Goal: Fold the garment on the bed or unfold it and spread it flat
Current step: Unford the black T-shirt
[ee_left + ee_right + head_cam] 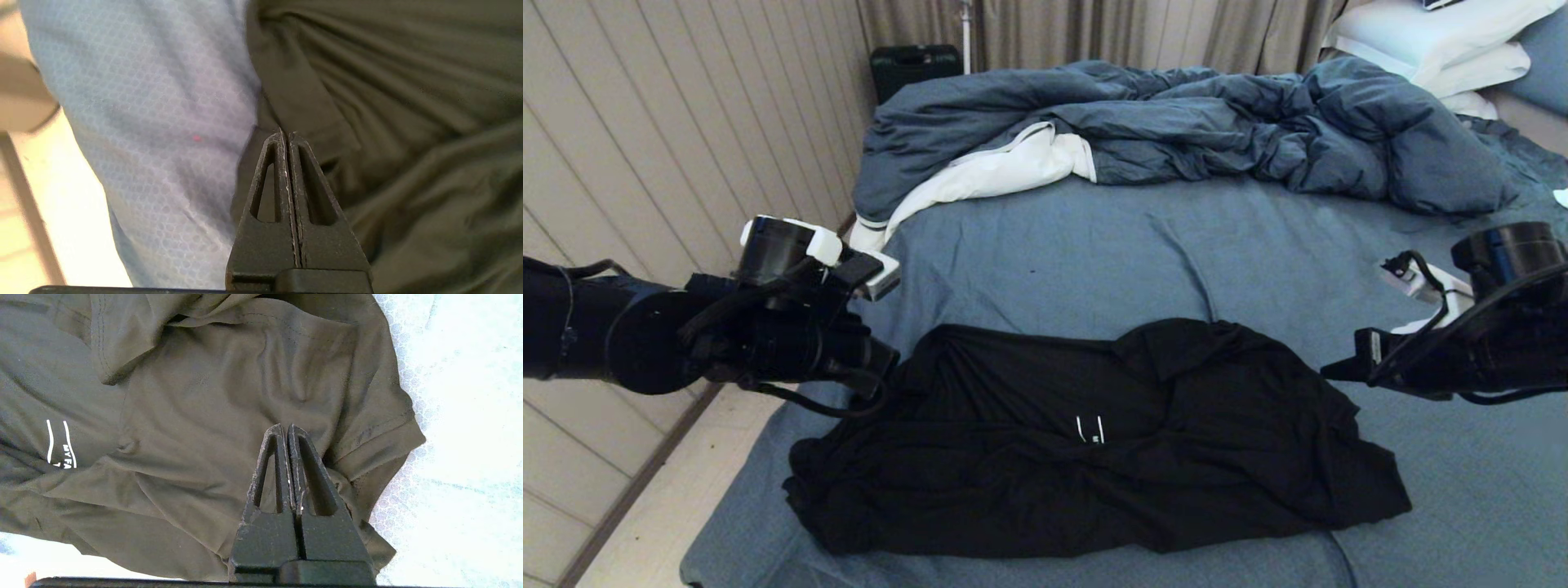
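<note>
The garment (1094,441), a black T-shirt, lies crumpled and partly folded across the near part of the bed (1094,253), with small white lettering (1089,429) near its middle. My left gripper (286,133) is shut, its tips over a hem band at the garment's (388,122) left edge; no cloth shows between the fingers. In the head view the left arm's wrist (849,351) covers those fingers. My right gripper (287,426) is shut and empty, hovering over the garment's (204,416) right sleeve, and shows at the right edge (1339,369) of the head view.
A bunched dark-blue duvet (1176,122) with white lining fills the far part of the bed. White pillows (1437,41) sit at the far right. The bed's left edge drops to pale floor (645,506) beside a panelled wall. A black case (915,69) stands behind.
</note>
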Controlling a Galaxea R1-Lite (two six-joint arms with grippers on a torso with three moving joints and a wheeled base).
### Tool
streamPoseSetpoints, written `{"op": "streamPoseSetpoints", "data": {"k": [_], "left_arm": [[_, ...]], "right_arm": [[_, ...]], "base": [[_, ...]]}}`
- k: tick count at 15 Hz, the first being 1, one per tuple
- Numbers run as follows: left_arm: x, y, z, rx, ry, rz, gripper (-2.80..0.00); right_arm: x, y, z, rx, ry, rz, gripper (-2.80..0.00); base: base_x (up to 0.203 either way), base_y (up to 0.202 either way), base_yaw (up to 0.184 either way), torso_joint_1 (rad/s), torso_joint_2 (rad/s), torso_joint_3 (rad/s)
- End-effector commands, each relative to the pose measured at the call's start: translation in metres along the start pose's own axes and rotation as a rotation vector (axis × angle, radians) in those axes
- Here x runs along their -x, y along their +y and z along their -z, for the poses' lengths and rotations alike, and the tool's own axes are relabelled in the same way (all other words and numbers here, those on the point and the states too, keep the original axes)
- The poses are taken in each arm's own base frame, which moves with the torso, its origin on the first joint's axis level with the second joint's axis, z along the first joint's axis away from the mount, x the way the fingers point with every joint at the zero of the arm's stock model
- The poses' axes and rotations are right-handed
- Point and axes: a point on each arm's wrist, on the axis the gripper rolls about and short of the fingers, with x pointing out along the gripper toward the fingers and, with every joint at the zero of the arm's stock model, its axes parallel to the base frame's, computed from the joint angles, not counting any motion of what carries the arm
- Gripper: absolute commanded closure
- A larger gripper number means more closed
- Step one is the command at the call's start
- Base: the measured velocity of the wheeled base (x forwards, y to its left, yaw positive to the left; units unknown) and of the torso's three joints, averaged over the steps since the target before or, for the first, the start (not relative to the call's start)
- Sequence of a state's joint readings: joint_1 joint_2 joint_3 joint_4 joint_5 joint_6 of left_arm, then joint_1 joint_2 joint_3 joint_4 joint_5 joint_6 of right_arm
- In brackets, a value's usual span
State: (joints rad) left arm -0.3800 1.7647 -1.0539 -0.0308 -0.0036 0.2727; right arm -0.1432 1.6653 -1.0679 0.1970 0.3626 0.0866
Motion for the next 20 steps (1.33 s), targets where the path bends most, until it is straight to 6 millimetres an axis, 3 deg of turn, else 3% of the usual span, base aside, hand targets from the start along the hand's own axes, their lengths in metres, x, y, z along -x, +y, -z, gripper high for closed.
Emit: {"op": "streamPoseSetpoints", "data": {"k": [1, 2, 7, 20], "left_arm": [[0.004, -0.001, 0.000, -0.031, -0.055, -0.014, 0.00], [0.002, -0.001, 0.002, -0.060, -0.084, -0.025, -2.80], [-0.015, -0.019, 0.016, -0.141, -0.053, 0.017, -2.80], [-0.039, -0.023, 0.032, -0.144, 0.005, 0.035, -2.80]], "right_arm": [[-0.002, 0.000, 0.000, -0.003, 0.006, -0.002, 0.00], [-0.003, -0.001, 0.001, -0.004, 0.009, -0.002, 0.00], [-0.006, -0.002, 0.002, 0.004, -0.012, -0.002, 0.00], [-0.014, -0.005, 0.003, -0.001, 0.000, 0.002, 0.00]], "base": [[0.000, 0.000, 0.000, 0.000, 0.00, 0.000], [0.000, 0.000, 0.000, 0.000, 0.00, 0.000], [0.000, 0.000, 0.000, 0.000, 0.00, 0.000], [0.000, 0.000, 0.000, 0.000, 0.00, 0.000]]}}
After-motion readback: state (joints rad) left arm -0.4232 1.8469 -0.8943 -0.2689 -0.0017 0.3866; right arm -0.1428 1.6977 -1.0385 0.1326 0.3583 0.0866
